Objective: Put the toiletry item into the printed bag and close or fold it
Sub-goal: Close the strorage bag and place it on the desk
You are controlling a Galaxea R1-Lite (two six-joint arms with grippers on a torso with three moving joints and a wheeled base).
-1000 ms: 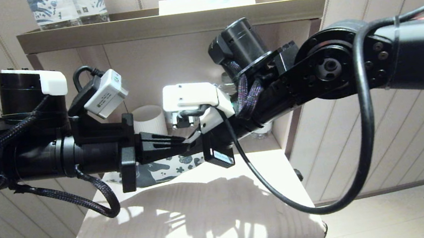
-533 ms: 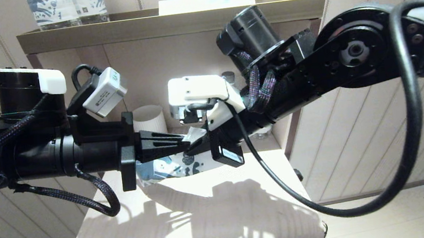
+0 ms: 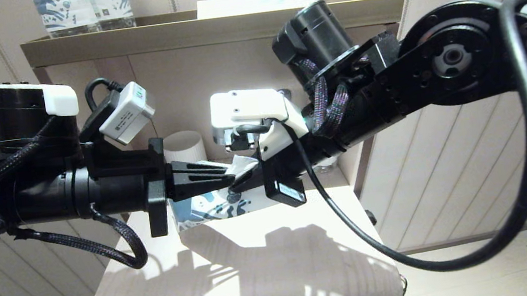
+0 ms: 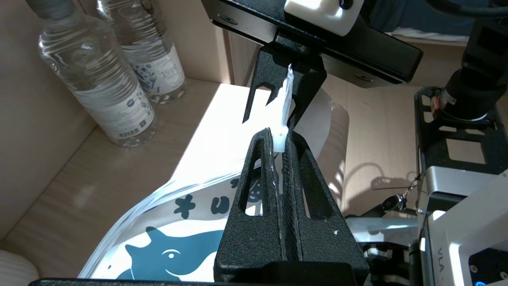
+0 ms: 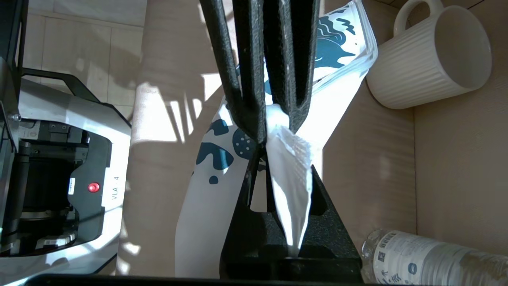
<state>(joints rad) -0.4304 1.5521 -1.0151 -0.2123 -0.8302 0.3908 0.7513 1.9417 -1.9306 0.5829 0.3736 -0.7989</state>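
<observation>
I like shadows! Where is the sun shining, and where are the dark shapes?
Head view: sunlight falls on the beige padded seat, striped by arm shadows. Left wrist view: a bright patch on the wooden shelf. Right wrist view: sun lights the white blue-printed bag.

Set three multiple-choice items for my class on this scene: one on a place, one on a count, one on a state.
1. Where is the ribbed white mug?
A. on the top tray
B. in the shelf recess beside the printed bag
C. on the floor

2. How many water bottles stand in the recess in the left wrist view?
A. one
B. two
C. four

3. What are the two hands doing?
A. both open
B. one holds the mug
C. both shut on the bag

Answers: 1 B, the right wrist view shows the mug next to the bag. 2 B, two stand together. 3 C, the left hand and right hand both pinch its white edge.
</observation>
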